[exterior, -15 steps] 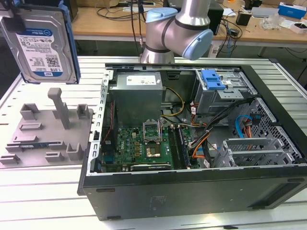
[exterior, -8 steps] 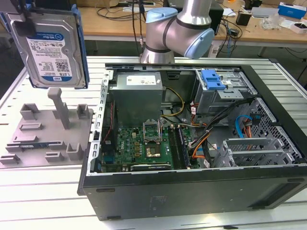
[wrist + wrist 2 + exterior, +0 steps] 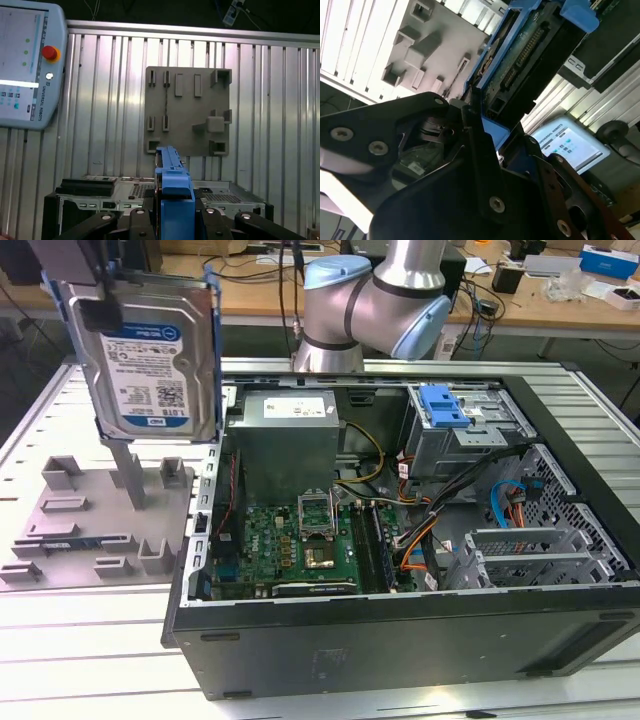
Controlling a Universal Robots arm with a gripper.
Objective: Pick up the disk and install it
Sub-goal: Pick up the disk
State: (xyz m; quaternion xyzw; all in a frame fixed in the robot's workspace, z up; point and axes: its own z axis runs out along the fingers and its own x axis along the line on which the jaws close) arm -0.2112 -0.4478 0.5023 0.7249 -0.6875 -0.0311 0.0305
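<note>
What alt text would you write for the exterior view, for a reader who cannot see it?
The tool holds the disk nearly upright in the air above a grey fixture plate, at the exterior view's left. Beside it lies an open computer case.

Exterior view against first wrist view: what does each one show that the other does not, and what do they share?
Exterior view, not the first wrist view: the disk's label face, the arm, the motherboard and power supply. First wrist view, not the exterior: a pendant with its red button. Both: the disk gripped by the tool, above the grey plate and ribbed table.
</note>
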